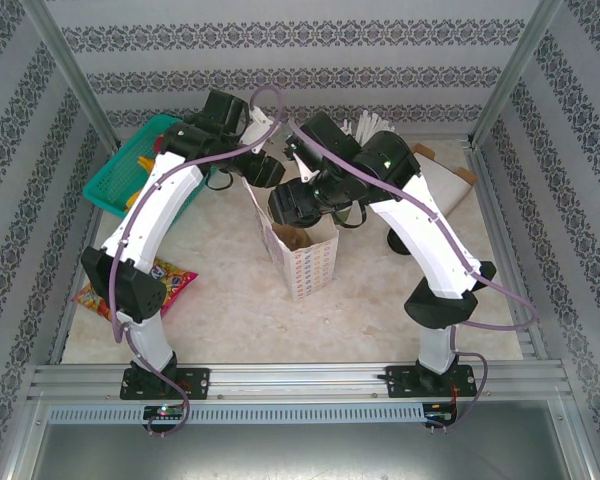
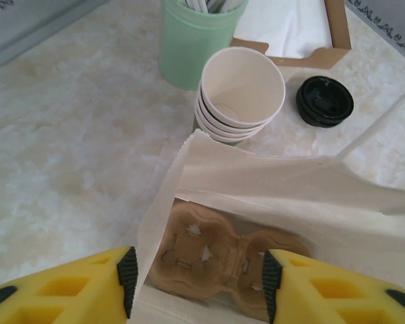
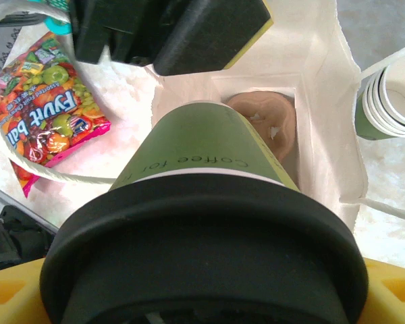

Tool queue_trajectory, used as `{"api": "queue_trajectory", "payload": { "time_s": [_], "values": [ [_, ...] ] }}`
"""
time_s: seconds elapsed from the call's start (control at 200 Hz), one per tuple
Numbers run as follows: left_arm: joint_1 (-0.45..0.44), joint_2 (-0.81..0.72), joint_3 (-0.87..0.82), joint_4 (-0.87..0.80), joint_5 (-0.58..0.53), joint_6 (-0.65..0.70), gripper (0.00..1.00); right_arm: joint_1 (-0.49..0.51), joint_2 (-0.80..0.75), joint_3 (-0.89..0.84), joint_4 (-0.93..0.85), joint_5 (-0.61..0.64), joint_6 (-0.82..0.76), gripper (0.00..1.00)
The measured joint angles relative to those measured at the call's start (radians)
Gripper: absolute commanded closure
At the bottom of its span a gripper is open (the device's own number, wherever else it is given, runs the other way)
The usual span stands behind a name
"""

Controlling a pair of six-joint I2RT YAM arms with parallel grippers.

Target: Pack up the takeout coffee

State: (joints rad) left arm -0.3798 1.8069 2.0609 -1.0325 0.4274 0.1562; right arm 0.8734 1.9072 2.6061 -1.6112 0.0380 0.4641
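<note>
So the right gripper [image 3: 202,297] is clamped on the takeout coffee [image 3: 209,148], yellow fingers [image 3: 7,293] hugging it at the black lid end, which takes up the whole bottom of the right wrist view. The green cup body points up the frame, straight at the open mouth of the white paper bag [image 3: 320,88], and there's a brown pulp cup tray [image 3: 270,121] sitting down inside it. The left gripper [image 2: 199,283] has its jaws spread apart at the bag's rim, not pinching anything that I can see. A stack of paper cups [image 2: 241,91] and a loose black lid [image 2: 325,101] sit just past the bag, and a fruit candy packet [image 3: 44,101] is upper left.
</note>
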Motion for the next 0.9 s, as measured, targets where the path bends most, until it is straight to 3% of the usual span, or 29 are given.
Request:
{"api": "queue_trajectory", "payload": {
  "time_s": [0.115, 0.654, 0.904],
  "values": [
    [0.0, -0.025, 0.0, 0.011, -0.034, -0.049, 0.39, 0.0, 0.001, -0.01, 0.0, -0.001, -0.004, 0.29],
    [0.0, -0.335, -0.284, 0.167, -0.233, -0.234, 0.08, 0.0, 0.023, -0.096, 0.0, 0.011, -0.016, 0.29],
    [0.0, -0.484, -0.41, 0.191, -0.271, -0.335, 0.05, 0.0, 0.042, -0.096, 0.0, 0.023, -0.018, 0.29]
  ]
}}
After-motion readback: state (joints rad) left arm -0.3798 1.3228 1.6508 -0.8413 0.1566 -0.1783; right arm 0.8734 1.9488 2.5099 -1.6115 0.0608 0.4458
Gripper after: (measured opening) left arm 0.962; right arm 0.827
